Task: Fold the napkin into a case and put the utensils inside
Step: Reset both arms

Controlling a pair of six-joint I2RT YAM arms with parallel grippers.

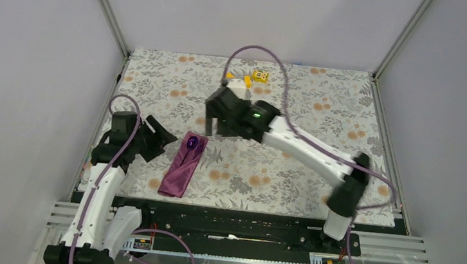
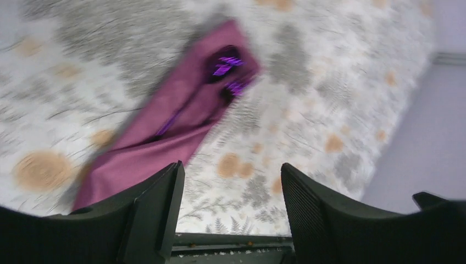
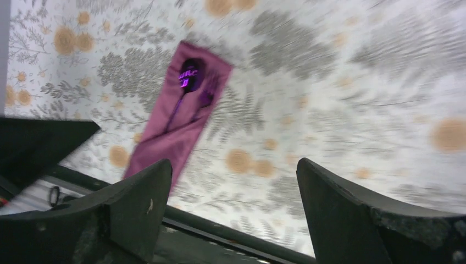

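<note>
Dark purple plastic spoon (image 3: pixel 189 74) and fork (image 3: pixel 207 98) lodged in narrow plum-purple cloth case (image 3: pixel 165 143).
Open jaws are noted on left gripper (image 2: pixel 232 168) and right gripper (image 3: pixel 233 165).

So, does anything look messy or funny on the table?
Nothing really. The case lies flat, just slanted, with the spoon and fork tucked in, heads showing. Some yellow blocks sit scattered at the far edge.
</note>
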